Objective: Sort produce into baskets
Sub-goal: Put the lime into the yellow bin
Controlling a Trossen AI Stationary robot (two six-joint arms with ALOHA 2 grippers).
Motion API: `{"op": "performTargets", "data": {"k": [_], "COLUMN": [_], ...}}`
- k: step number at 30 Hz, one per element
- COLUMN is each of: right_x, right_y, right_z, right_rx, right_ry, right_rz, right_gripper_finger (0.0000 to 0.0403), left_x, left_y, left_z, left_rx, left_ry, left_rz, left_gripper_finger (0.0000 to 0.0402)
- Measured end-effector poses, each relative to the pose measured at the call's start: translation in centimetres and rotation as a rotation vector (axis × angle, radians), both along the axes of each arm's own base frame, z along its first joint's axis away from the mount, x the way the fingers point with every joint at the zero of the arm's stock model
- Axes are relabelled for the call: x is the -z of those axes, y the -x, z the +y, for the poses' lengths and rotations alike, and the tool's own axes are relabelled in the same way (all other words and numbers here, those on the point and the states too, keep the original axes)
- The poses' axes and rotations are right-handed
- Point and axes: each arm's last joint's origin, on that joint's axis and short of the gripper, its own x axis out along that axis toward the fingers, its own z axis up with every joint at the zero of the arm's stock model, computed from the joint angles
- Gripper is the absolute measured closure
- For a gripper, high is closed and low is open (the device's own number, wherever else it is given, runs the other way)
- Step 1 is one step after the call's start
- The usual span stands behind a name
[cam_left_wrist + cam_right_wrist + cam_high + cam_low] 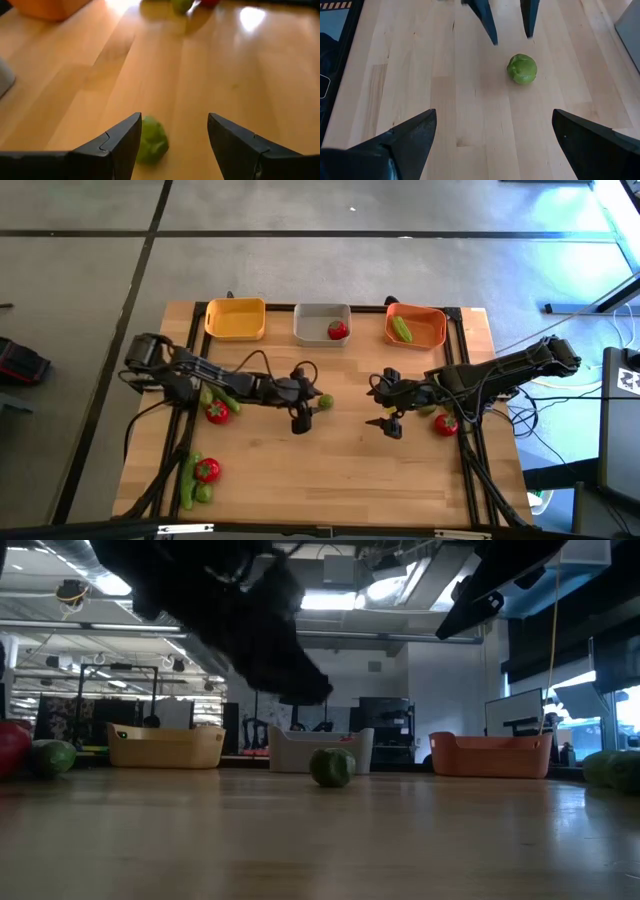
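The left gripper [301, 420], fingers apart and empty, hangs just left of the lime [324, 401]; the right gripper [388, 423], also spread, waits farther right.

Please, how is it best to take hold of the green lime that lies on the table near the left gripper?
Grip the lime across its round middle, coming down from above. It lies alone on bare wood, so any direction of closing works. The open left gripper is beside it and would have to centre over it first.
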Motion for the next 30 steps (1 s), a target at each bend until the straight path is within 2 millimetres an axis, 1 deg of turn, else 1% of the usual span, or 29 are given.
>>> {"op": "performTargets", "data": {"k": [4, 7, 13, 18, 21, 26, 28, 30], "right_x": [0.0, 0.0, 0.0, 0.0, 0.0, 0.0, 0.0, 0.0], "right_y": [0.0, 0.0, -0.1, -0.1, -0.1, -0.1, -0.1, -0.1], "right_z": [0.0, 0.0, 0.0, 0.0, 0.0, 0.0, 0.0, 0.0], "right_rx": [0.000, 0.000, 0.001, 0.001, 0.001, 0.001, 0.001, 0.001], "right_ry": [0.000, -0.001, -0.002, -0.002, -0.001, -0.001, -0.001, -0.001], "right_rz": [-0.002, -0.005, -0.007, -0.007, -0.008, -0.008, -0.008, -0.007], "right_gripper_finger": [0.0017, 0.0017, 0.0017, 0.0017, 0.0017, 0.0017, 0.0017, 0.0017], "left_x": [1.9, 3.0, 4.8, 5.7, 5.8, 5.7, 5.4, 4.6], "left_y": [-0.7, -1.2, -1.6, -1.7, -1.7, -1.7, -1.6, -1.6], "left_z": [0.3, 0.5, 1.3, 1.3, 1.3, 1.3, 1.3, 1.3], "left_rx": [-0.034, -0.066, -0.117, -0.119, -0.118, -0.099, -0.093, -0.093], "left_ry": [-0.019, 0.012, 0.051, 0.052, 0.051, 0.023, 0.015, 0.018], "left_rz": [0.020, 0.007, 0.015, 0.034, 0.036, 0.039, 0.039, 0.017], "left_gripper_finger": [0.0178, 0.0178, 0.0178, 0.0179, 0.0192, 0.0246, 0.0260, 0.0262]}}
